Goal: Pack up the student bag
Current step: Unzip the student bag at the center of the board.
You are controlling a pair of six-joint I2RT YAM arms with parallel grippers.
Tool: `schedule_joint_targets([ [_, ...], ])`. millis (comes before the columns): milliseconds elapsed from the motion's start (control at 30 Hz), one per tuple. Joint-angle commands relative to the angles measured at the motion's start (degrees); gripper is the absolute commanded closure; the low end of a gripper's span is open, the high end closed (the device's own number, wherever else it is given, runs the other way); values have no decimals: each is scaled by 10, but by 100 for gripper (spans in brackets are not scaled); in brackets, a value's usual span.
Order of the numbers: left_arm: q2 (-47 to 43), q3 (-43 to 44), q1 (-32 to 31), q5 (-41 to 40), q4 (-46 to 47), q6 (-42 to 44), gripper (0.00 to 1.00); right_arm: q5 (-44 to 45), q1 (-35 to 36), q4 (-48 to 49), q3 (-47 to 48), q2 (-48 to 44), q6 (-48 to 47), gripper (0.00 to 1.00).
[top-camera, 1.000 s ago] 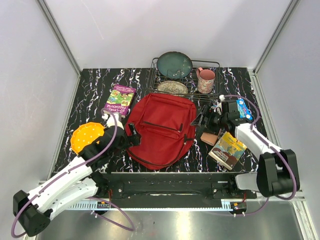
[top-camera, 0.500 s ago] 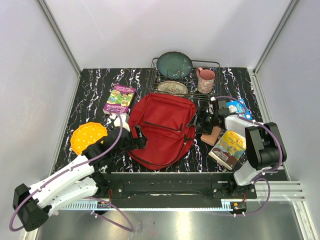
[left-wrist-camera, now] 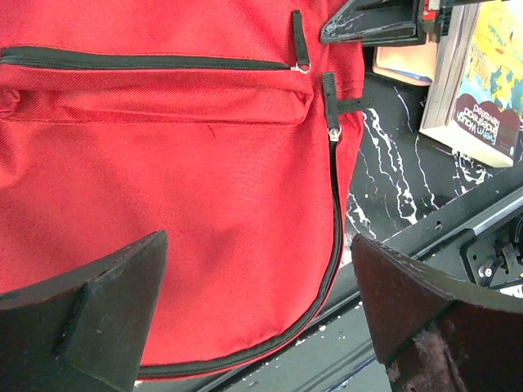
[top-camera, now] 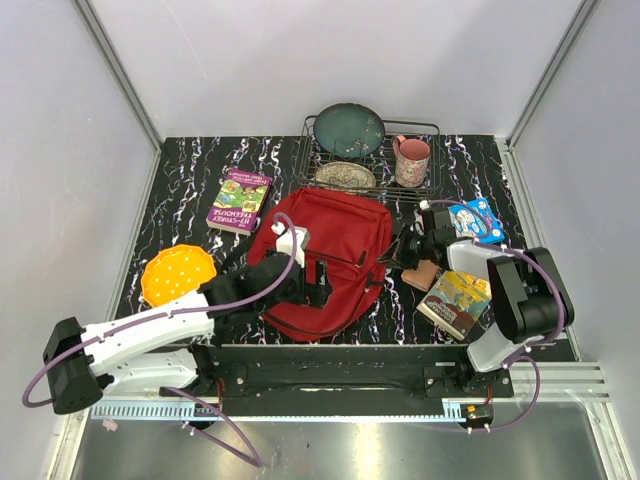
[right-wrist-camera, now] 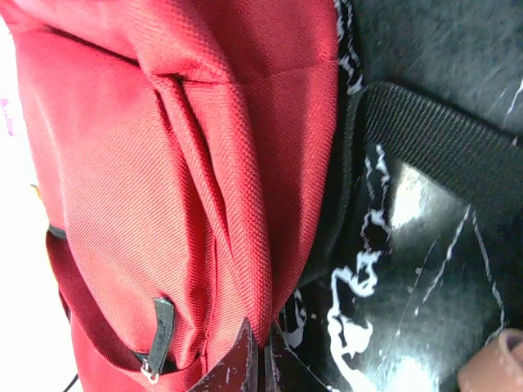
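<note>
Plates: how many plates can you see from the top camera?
2. A teal plate stands at the back of the wire rack, and a patterned plate sits just in front of it. More could be hidden behind these.

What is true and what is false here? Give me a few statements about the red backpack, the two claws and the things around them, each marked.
1. Both zippers of the student bag that show in the left wrist view are closed. True.
2. The left gripper is clamped on the bag. False: its jaws stand wide open above the red fabric.
3. The pink mug stands in the wire rack. True.
4. The orange dotted disc lies on top of the bag. False: it lies on the table, left of the bag and apart from it.
5. The right gripper is shut at the bag's right edge. True, though whether it pinches fabric is hard to tell.
</note>
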Motion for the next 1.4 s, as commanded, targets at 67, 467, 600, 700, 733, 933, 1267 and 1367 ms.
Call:
schedule_joint_targets([
  [67, 68, 71, -23, -3, 48, 7, 1, 33, 30, 61, -49, -99, 45, 100],
  [467, 223, 149, -65, 9, 100, -2, 13, 79, 58, 41, -75, -204, 83, 100],
  [600, 248, 162, -71, 1, 104, -28, 21, 86, 61, 21, -78, -241, 84, 100],
  [700, 269, 177, -75, -9, 102, -37, 30, 95, 61, 9, -80, -263, 85, 100],
  [733, 273, 182, -76, -13, 103, -39, 31, 99, 60, 7, -80, -266, 86, 100],
  [933, 298, 215, -82, -27, 100, -38, 39, 100, 61, -3, -82, -283, 83, 100],
  [1267, 331, 250, -82, -88, 59, -55, 53, 99, 64, -20, -84, -296, 78, 100],
  [1367, 338, 251, -82, -93, 49, -61, 55, 100, 64, -26, -81, -306, 75, 100],
])
